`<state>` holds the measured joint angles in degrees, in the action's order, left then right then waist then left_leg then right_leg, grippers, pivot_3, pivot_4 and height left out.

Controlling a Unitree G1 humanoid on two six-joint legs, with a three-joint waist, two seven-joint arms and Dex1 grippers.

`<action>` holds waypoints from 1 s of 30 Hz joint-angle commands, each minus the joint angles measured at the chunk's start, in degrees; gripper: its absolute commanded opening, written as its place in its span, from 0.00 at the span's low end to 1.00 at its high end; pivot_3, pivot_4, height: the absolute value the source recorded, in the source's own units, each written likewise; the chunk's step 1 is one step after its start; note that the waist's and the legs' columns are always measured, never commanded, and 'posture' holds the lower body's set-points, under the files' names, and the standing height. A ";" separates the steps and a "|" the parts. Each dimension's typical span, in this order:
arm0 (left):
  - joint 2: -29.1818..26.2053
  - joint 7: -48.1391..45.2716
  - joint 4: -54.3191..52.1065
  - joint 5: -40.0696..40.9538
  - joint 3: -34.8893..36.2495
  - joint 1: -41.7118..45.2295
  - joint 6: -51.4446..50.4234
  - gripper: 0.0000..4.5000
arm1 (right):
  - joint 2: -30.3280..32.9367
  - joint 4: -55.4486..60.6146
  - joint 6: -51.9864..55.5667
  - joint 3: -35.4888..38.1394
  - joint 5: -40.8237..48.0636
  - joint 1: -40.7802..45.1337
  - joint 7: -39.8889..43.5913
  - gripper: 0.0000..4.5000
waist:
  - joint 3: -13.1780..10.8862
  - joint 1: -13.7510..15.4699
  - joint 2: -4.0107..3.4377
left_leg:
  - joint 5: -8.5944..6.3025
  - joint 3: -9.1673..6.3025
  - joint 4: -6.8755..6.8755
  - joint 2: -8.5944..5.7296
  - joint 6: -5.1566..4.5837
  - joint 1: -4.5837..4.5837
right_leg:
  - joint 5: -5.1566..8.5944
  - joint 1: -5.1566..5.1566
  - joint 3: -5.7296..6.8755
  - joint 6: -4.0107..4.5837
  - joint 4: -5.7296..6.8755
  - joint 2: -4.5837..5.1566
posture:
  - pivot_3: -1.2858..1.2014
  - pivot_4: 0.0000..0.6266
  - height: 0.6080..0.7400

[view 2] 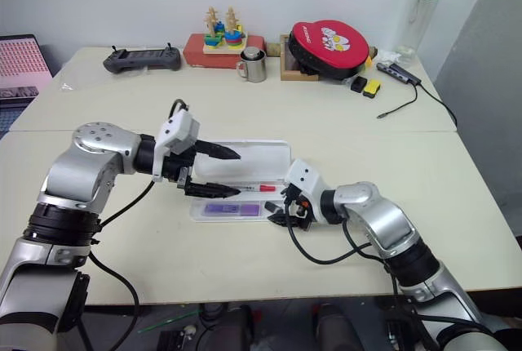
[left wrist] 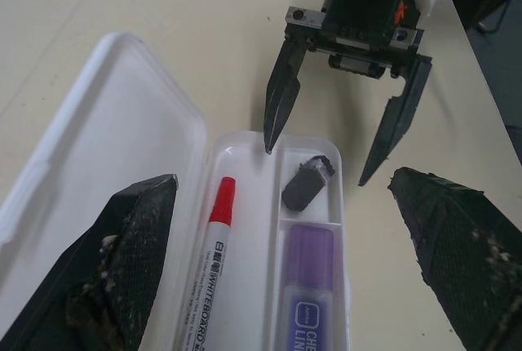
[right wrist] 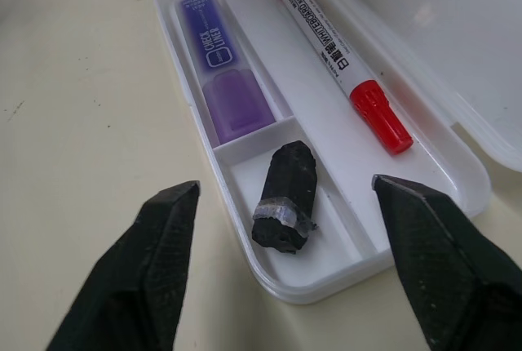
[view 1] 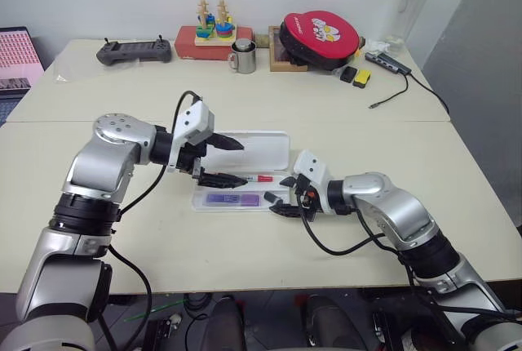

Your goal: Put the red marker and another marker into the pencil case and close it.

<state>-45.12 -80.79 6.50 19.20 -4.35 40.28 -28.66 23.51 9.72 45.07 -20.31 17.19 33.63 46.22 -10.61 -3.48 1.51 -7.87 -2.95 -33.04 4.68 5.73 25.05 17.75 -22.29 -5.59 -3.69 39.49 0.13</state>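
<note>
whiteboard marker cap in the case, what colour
Red, on the red marker lying in the pencil case; clearest in the right wrist view.

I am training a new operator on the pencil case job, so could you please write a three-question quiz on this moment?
1. True or false: the red marker lies inside the pencil case.
2. Which thing shares the narrow side of the case with the purple marker?
A. a small dark piece
B. a yellow eraser
C. a metal cup
3. Fill in: the case's lid is ____.

Key
1. True; it lies in the long compartment beside the lid.
2. A; the small dark piece sits in the end compartment, in front of the open right gripper.
3. Open; the open left gripper hovers over it.
</note>
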 commanded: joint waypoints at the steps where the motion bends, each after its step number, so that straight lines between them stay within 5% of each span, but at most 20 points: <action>1: -3.74 4.10 -3.16 3.68 8.52 -4.24 -3.70 1.00 | -1.76 4.44 1.02 8.25 6.68 8.21 1.37 1.00 | -0.03 -0.84 -0.04 | 0.00 0.00 0.01 0.01 0.00 -0.02 | 0.00 -0.01 0.00 0.00 0.05 -0.01 | 0.52 0.24 1.00; 8: -6.51 10.21 -2.82 6.12 17.47 -9.94 -4.53 1.00 | -6.13 -8.53 -1.43 13.11 6.57 21.03 -1.48 1.00 | -0.01 -1.06 0.00 | 0.00 -0.04 0.02 0.01 0.00 -0.14 | 0.05 0.01 0.05 0.08 0.24 -0.01 | 0.52 0.24 1.00; 17: -3.26 18.77 -11.44 16.52 30.94 -19.69 -10.53 1.00 | -13.44 -46.62 -16.26 10.53 -6.89 37.66 -10.30 0.56 | -0.02 -1.25 0.00 | -0.01 0.03 0.14 0.02 0.00 -0.14 | -0.07 -0.04 0.04 0.33 0.23 0.01 | 0.52 0.24 1.00; 27: -4.39 20.15 -14.28 22.38 36.21 -26.23 -11.75 1.00 | -15.22 -54.05 -22.77 5.63 -13.46 37.75 -1.45 0.00 | -0.03 -1.33 -0.01 | -0.03 0.03 0.23 0.02 0.03 -0.10 | -0.06 -0.07 0.07 0.37 0.18 0.02 | 0.52 0.24 1.00; 30: -4.73 20.45 -14.64 23.01 36.02 -26.47 -11.72 1.00 | -15.17 -53.89 -22.76 5.10 -14.43 37.09 0.19 0.00 | -0.03 -1.25 0.00 | -0.03 0.02 0.19 0.02 0.03 -0.10 | -0.05 -0.05 0.08 0.34 0.19 0.02 | 0.52 0.24 1.00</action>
<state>-48.20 -60.41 -6.25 40.59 29.56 13.76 -40.80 8.15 -45.37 23.46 -14.98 3.34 70.45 44.99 -10.63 -4.73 1.51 -7.90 -2.93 -32.85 4.69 5.77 24.95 17.70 -22.34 -5.51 -3.35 39.67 0.15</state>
